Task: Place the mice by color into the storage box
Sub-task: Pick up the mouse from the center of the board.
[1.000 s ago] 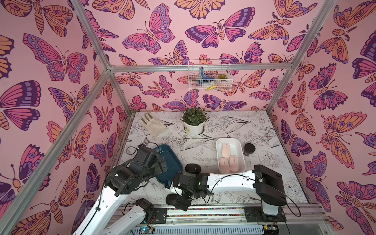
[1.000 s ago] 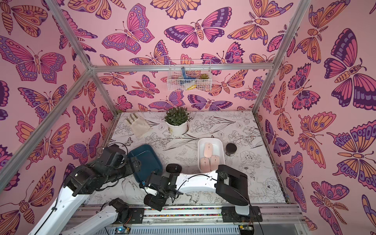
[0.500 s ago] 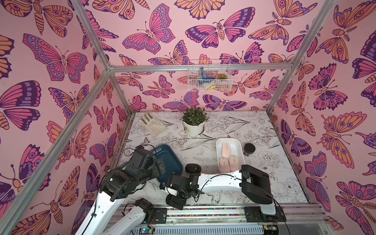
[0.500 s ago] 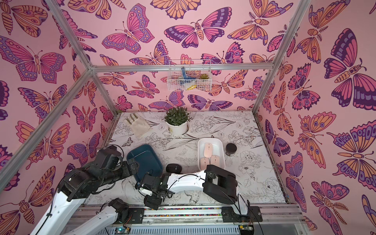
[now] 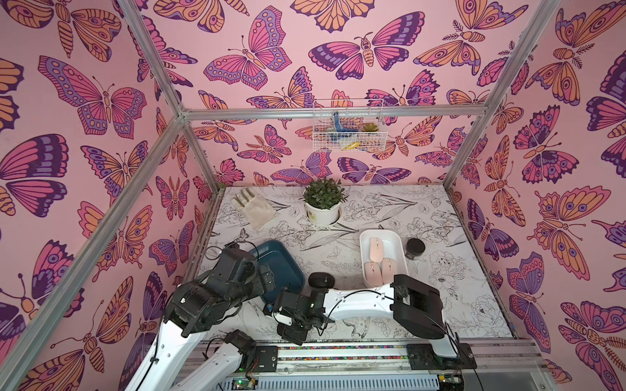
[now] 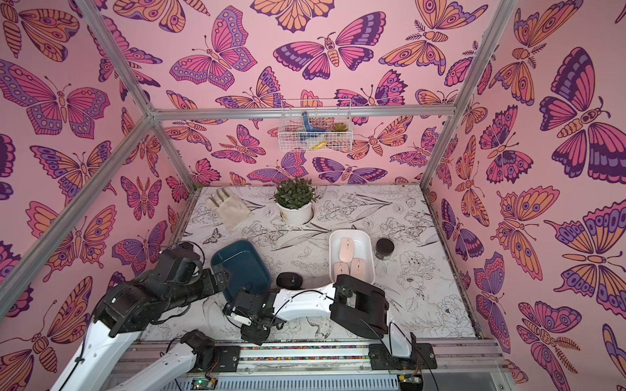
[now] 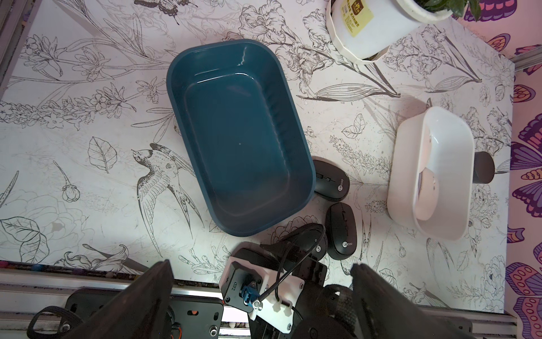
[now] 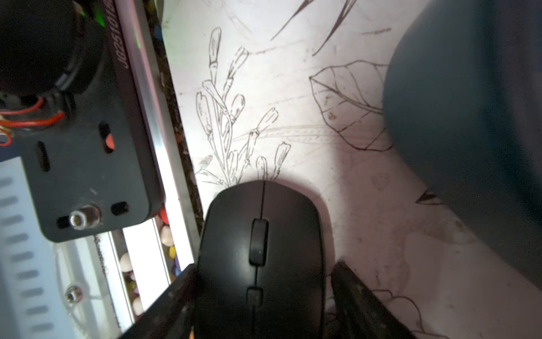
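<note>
Looks like we're on the black half of the sort: all three pink mice (image 5: 374, 245) sit in the white box (image 5: 394, 242), and the dark blue box (image 7: 240, 138) is empty. The right gripper (image 8: 264, 265) is low at the table's (image 8: 293, 102) front edge by the rail (image 8: 155, 146), jaws spread either side of a black mouse (image 8: 261, 229) lying flat. One finger seems to touch it, the other shows a sliver of gap, so no pinch yet imo. The left gripper (image 7: 261, 265) hangs wide apart, empty. Two more black mice (image 7: 330, 179) lie just beside the blue box. Next it needs a square squeeze on the sides, then a lift over that rim.
</note>
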Robot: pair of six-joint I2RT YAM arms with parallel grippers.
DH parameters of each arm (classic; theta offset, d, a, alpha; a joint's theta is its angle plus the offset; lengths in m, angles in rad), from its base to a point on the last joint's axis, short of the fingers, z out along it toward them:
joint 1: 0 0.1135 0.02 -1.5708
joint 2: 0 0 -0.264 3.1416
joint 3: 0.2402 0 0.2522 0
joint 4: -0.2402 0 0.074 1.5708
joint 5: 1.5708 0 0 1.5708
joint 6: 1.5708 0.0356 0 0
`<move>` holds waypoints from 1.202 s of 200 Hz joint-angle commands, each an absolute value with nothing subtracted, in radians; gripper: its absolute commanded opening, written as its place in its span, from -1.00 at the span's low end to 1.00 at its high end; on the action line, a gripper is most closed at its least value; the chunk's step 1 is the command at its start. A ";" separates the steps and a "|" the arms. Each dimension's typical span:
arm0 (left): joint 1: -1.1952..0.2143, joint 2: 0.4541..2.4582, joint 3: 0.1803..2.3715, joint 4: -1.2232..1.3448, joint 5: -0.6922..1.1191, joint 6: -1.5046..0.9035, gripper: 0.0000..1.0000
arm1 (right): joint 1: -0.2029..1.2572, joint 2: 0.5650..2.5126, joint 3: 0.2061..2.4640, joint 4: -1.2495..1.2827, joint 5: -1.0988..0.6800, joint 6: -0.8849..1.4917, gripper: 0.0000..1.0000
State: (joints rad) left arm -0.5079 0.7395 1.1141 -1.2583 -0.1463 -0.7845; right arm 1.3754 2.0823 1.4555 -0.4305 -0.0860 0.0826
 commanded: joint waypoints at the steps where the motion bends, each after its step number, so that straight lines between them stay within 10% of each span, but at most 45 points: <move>1: -0.499 0.732 1.135 -1.290 -0.150 -0.762 1.00 | 1.375 2.111 1.486 -0.457 -0.072 0.085 0.32; 240: -0.484 0.752 1.200 -1.274 -0.179 -0.735 1.00 | 1.330 1.819 1.355 -0.333 -0.170 0.292 -0.21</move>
